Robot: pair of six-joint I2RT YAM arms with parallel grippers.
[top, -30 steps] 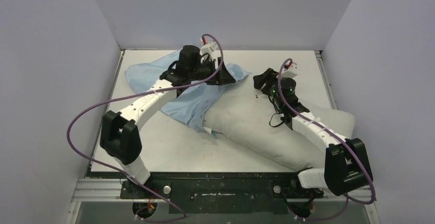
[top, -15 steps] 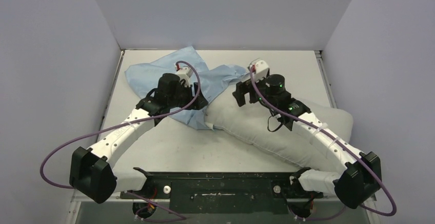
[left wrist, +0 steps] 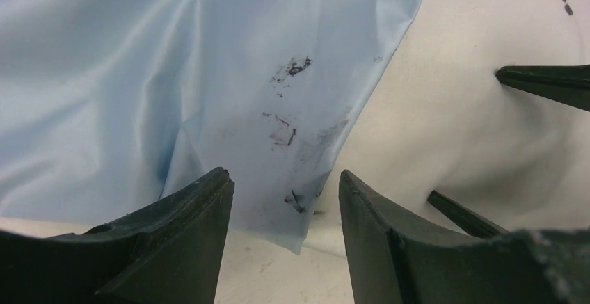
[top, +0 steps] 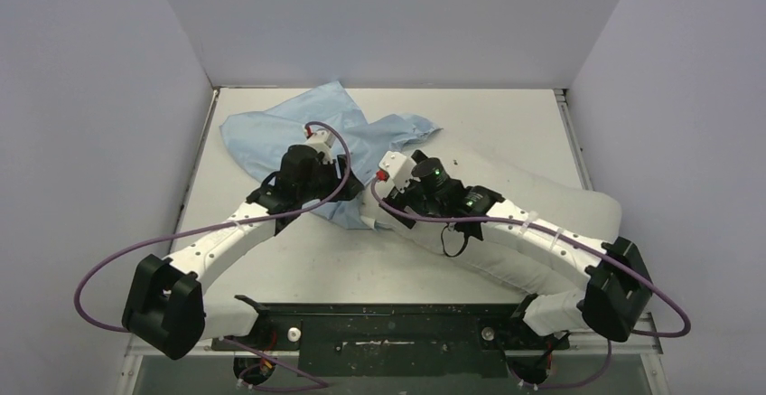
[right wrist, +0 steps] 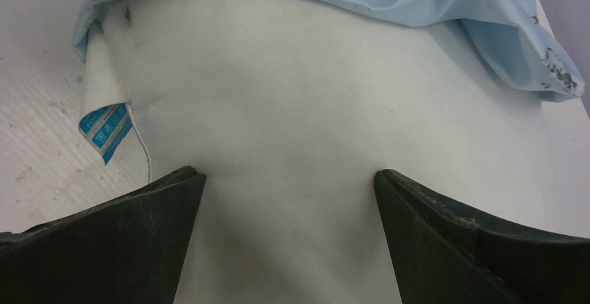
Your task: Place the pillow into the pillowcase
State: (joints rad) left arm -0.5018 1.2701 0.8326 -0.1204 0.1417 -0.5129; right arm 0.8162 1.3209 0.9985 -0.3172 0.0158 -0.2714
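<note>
On the worktop (top: 307, 259), pillow (top: 542, 196) lies diagonally, its left end under the pillowcase (top: 271, 133) edge. Left end effector (left wrist: 284, 179) open over that edge; right end effector (right wrist: 289, 175) wide open, straddling the pillow's tagged end.

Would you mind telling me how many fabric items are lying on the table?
2. The pillowcase lies at the far left; the pillow stretches from the middle to the near right, its left end under the pillowcase's edge. More may be hidden.

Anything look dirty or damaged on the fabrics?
Yes: the pillowcase carries dark scuff marks near its edge, and more along the hem in the right wrist view. The pillow shows only a few small specks.
</note>
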